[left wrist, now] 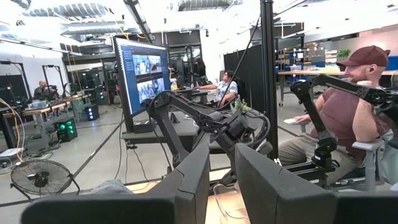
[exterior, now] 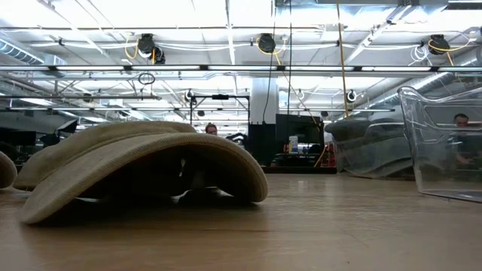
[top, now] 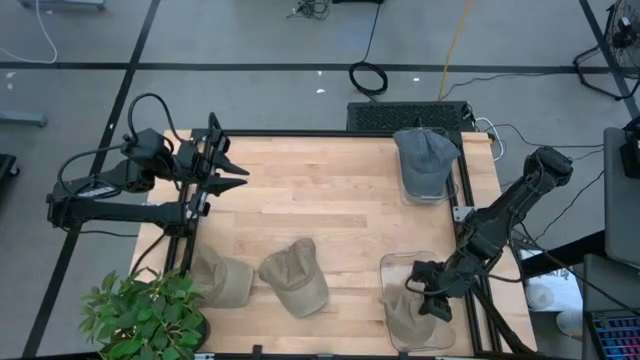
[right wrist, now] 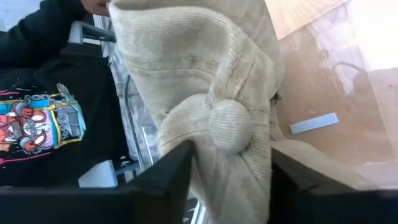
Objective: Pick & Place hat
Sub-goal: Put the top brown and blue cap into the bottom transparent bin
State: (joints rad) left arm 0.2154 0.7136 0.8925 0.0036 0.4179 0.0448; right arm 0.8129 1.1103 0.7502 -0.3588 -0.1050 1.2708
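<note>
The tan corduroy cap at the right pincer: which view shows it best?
The right wrist view: the tan corduroy cap fills it, top button between the right pincer fingers. The high view shows it small in a clear plastic bin. The low and left wrist views don't show it.

The right arm reaches from the counter's right edge, bent at the elbow, down toward the near right corner. Its hand (top: pixel 428 290) points down low there, and its two dark fingers (right wrist: pixel 163 180) stand a little apart. The left arm is folded back at the far left edge. Its hand (top: pixel 235 176) stays up high, fingers (left wrist: pixel 264 186) pointing across the counter with a small gap between them.
</note>
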